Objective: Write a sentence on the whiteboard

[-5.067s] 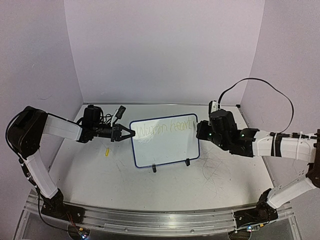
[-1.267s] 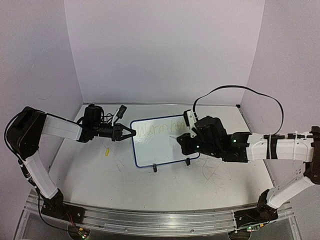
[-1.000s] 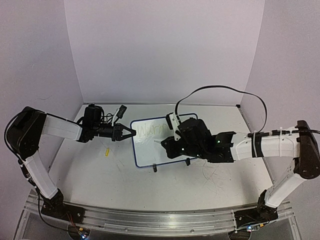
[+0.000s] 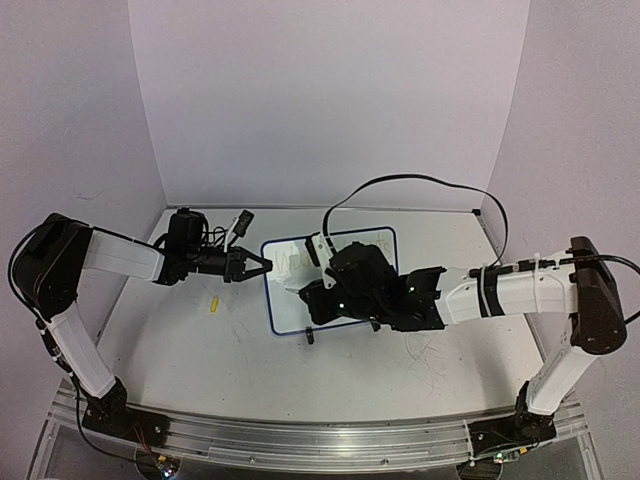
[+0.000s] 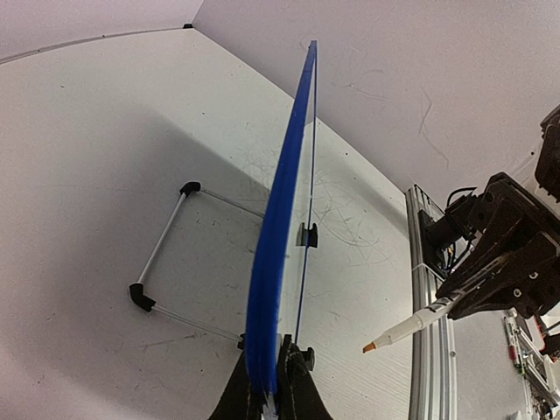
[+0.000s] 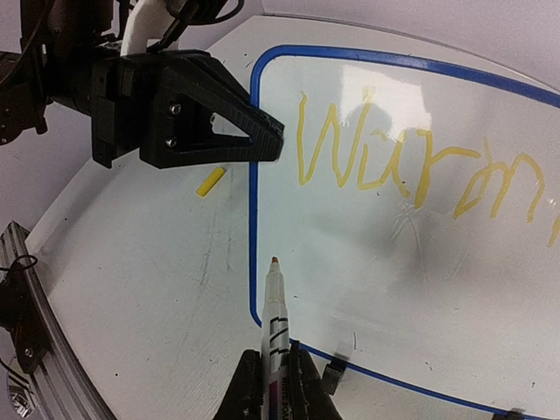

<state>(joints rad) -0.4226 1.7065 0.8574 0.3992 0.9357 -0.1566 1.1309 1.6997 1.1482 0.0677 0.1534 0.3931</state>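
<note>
Step judged: sentence (image 6: pixel 394 166) second line pending | whiteboard (image 6: pixel 367 289) edge clamped by left end effector (image 5: pixel 267 385) | marker (image 6: pixel 274 306) pinched by right end effector (image 6: pixel 273 372), poised off whiteboard's lower-left | next: tip contact needed.

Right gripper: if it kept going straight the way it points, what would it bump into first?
Probably the whiteboard. The right gripper holds a marker whose tip leads, aimed at the white face below the writing. Depth is unclear.

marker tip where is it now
In the right wrist view the marker, held by the right end effector, points its tip at the lower left of the whiteboard, just inside its left edge, below the W.
</note>
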